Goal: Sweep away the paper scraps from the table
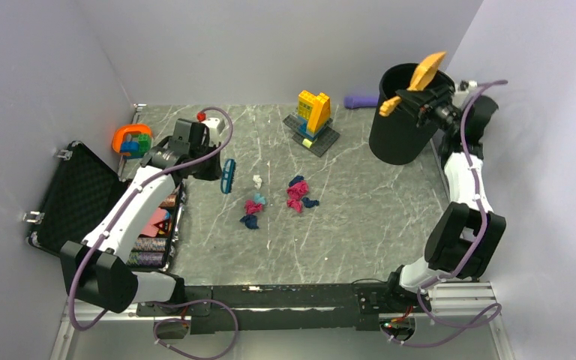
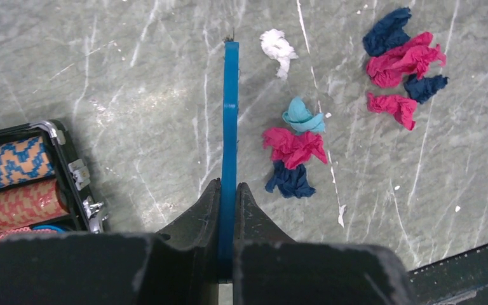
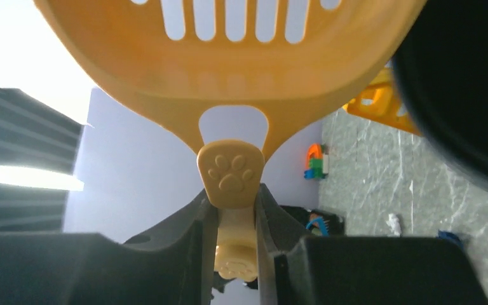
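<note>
Left wrist view: crumpled paper scraps [image 2: 292, 147], magenta, dark blue, teal, white, in two loose clusters mid dark grey marble-patterned table [image 2: 133, 82]. Thin blue plastic hand brush [image 2: 230, 114] just left of scraps, clamped tight in left gripper [image 2: 229, 194]. Right gripper [image 3: 231, 210] pinches handle of orange slotted plastic scoop [image 3: 229, 70], raised at rim of black cylindrical bin [image 1: 401, 124], far right. Black foam-lined case [image 1: 82, 195] open at left edge.
</note>
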### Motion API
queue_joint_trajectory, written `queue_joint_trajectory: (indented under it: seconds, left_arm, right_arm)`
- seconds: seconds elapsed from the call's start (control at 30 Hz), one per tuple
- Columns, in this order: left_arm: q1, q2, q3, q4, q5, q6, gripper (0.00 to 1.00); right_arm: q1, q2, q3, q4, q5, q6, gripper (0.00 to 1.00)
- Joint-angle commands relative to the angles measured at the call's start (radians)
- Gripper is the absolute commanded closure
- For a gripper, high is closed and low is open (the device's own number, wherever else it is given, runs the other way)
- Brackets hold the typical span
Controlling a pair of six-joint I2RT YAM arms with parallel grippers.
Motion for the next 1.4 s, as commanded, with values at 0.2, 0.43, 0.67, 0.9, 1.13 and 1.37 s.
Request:
queue_joint_trajectory:
  seconds: [0.2,0.43,0.67,0.9,1.13,1.37]
  left_arm:
    - [0.002,-0.054,0.046,0.044,-0.019,-0.04,1.0]
    - [0.002,-0.055,0.038,0.065,0.004,-0.038,1.0]
    - [0.003,-0.022,0.033,0.089,0.122,-0.056,1.0]
    - [0.0,-0.01,0.035,0.113,0.213,-0.07,1.0]
    - [0.0,-0.009,0.055,0.085,0.172,-0.052,1.0]
    - [0.0,0.001,0.066,0.064,0.128,-0.045,1.0]
  right_arm:
    - [0.545,-0.051,0.393,-1.02,0.376,-0.939,1.0]
    - [0.968,0.012,0.24,-1.299,0.937,-1.073,1.0]
    - [1.047,0.008,0.087,-1.44,1.284,-0.961,1.0]
    - [1.013,0.078,0.02,-1.447,1.342,-0.892,1.0]
    - [1.03,0.221,0.044,-1.321,1.2,-0.899,1.0]
    - [1.179,0.318,0.239,-1.313,1.115,-0.935,1.0]
